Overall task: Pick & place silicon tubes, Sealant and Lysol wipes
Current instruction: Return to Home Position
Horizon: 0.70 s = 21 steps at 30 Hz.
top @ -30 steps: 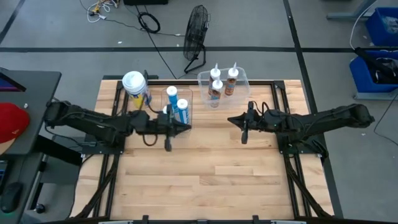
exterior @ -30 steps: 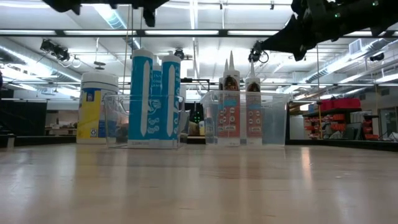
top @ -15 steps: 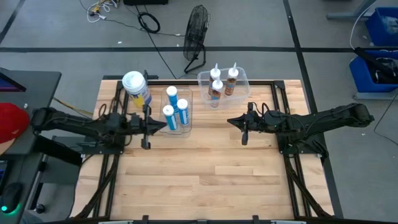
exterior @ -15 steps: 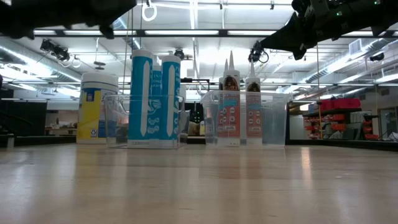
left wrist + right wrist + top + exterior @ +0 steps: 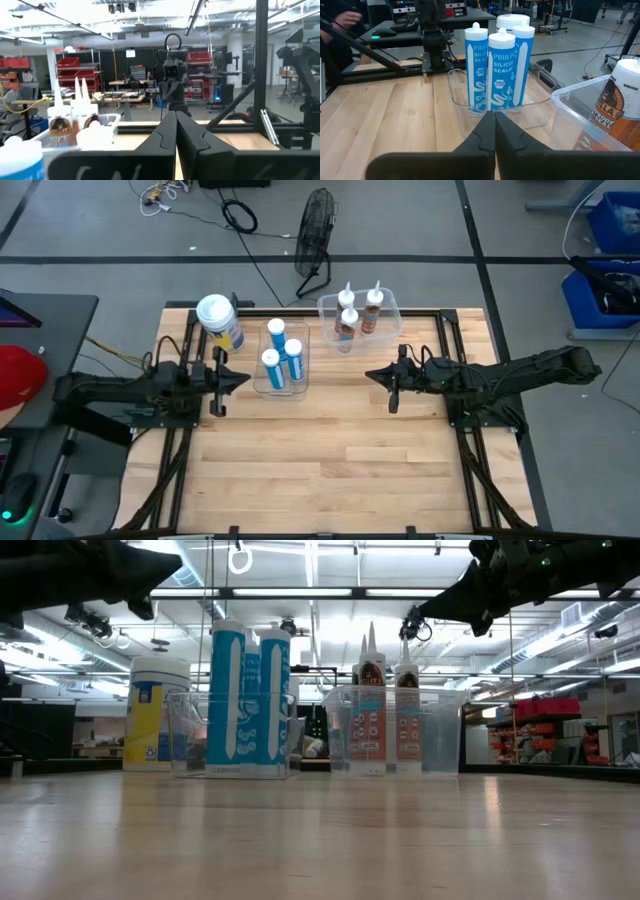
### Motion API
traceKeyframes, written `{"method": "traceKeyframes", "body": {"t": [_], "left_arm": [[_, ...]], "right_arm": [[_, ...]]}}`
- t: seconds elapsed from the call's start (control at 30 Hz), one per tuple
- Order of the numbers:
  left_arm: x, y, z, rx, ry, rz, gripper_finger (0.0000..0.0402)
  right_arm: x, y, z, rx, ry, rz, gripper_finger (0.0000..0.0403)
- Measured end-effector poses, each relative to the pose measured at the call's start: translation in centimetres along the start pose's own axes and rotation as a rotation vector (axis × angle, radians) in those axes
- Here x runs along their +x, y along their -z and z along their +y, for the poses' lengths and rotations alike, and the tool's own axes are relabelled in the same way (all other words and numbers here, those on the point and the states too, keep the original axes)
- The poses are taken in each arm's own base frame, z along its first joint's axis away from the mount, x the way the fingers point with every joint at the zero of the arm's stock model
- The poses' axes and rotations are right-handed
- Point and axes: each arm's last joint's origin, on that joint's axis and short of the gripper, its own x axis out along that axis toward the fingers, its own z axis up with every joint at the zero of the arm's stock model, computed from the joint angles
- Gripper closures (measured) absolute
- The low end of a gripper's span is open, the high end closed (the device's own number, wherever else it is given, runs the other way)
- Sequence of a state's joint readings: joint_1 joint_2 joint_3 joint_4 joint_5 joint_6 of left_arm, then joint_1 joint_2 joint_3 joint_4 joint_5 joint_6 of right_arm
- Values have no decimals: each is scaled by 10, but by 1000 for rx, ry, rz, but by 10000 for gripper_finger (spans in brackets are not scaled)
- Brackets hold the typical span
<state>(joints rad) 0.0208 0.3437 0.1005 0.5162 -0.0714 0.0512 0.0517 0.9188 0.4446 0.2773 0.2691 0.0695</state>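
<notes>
High view: clear bin (image 5: 300,388), three tubes (image 5: 293,358); second clear bin (image 5: 392,320), three sealants (image 5: 347,325); left hand (image 5: 243,377), right hand (image 5: 371,374) closed

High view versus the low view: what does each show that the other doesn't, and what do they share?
Only the high view: the fan and cables on the floor, a red cap, and the layout from above, with the left gripper beside the tube bin and the right gripper near the sealant bin. Only the low view: ceiling lights and red shelves far behind. Both: the Lysol wipes, the blue tubes and the sealants in their bins.
</notes>
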Motion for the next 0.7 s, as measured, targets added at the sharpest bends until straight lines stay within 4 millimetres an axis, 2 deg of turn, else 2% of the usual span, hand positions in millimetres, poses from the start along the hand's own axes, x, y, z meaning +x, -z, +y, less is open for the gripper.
{"method": "traceKeyframes", "body": {"t": [0.47,0.7], "left_arm": [[-26,-6,3,12,-18,-34,399],[-29,9,3,13,-28,-52,399]], "right_arm": [[0,0,0,1,3,0,403],[0,0,-1,0,15,2,403]]}}
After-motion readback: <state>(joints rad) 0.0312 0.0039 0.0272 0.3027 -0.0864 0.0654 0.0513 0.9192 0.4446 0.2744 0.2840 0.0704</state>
